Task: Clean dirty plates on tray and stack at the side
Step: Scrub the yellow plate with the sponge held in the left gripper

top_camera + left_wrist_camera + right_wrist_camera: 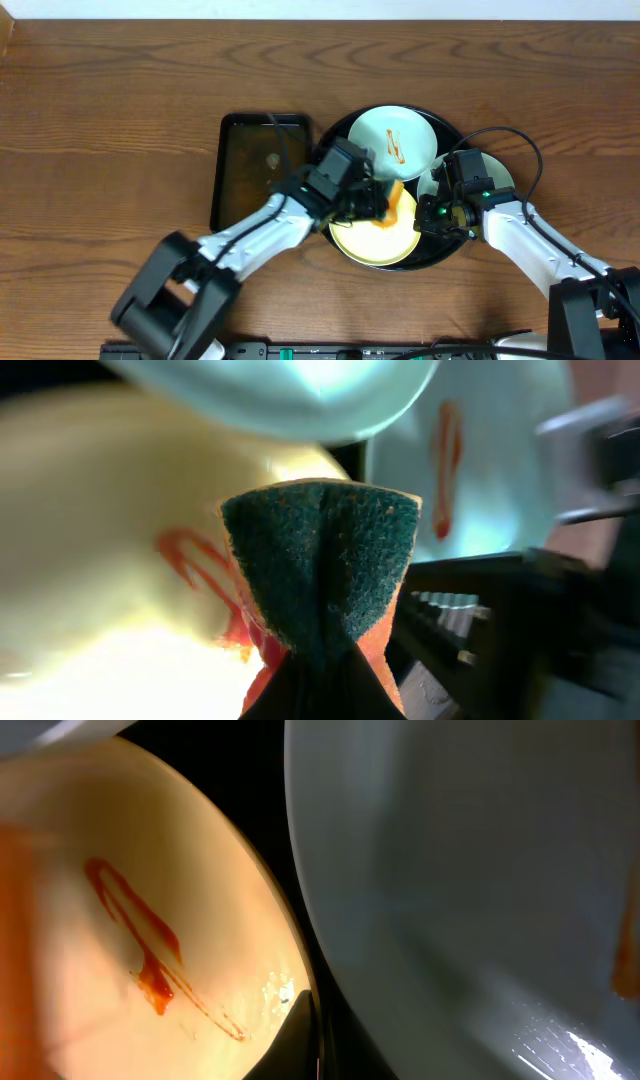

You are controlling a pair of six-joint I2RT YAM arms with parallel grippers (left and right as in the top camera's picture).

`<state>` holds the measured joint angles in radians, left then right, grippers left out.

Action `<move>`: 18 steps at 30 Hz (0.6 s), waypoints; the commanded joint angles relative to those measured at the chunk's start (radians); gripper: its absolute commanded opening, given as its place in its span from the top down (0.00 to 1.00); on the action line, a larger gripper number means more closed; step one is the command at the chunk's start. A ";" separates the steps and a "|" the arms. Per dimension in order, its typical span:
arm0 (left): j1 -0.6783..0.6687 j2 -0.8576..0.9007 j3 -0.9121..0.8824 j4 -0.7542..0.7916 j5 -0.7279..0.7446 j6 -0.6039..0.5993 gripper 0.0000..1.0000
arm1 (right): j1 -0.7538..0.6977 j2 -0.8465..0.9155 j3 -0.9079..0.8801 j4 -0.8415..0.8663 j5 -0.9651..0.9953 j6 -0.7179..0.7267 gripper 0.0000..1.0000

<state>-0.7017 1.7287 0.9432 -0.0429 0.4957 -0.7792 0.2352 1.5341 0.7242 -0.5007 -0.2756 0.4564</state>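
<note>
A brown wood-grain table stands against a white wall. At left centre sits a dark rectangular pan holding brownish liquid. Just beside it, the left gripper is clamped on a folded sponge, coarse green scrub face outward and orange foam at its sides, above the cream-yellow plate. That plate, smooth and glossy, carries looping orange-red sauce streaks and lies at the near edge of the round, glossy black tray. At the tray's far side rests a pale mint plate with one orange streak at its centre. A second mint plate shows at the tray's right edge, partly hidden beneath the right arm. The right gripper hangs low between the yellow and mint plates, its jaws together; whether they pinch a rim cannot be told.
</note>
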 commanded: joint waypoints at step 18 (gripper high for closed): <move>0.013 0.151 0.016 0.047 -0.192 -0.026 0.93 | 0.002 0.004 -0.001 -0.023 0.032 0.009 0.99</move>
<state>-0.7525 1.8568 0.9497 0.0158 0.3988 -0.8295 0.2352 1.5345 0.7242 -0.5144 -0.2661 0.4606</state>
